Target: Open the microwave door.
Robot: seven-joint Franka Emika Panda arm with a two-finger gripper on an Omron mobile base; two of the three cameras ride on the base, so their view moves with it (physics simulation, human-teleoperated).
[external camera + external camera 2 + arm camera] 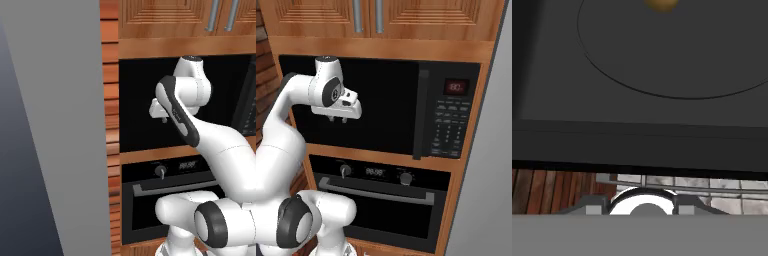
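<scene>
Microwave door: one; pincer before it.

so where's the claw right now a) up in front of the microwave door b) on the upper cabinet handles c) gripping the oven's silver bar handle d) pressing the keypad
a: the claw hangs in front of the left part of the black microwave door, above the oven's bar handle and well left of the keypad.

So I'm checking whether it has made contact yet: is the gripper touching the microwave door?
Cannot tell. In the right base view the gripper hangs in front of the microwave door, fingers pointing down, but no view shows a contact or a gap plainly.
</scene>
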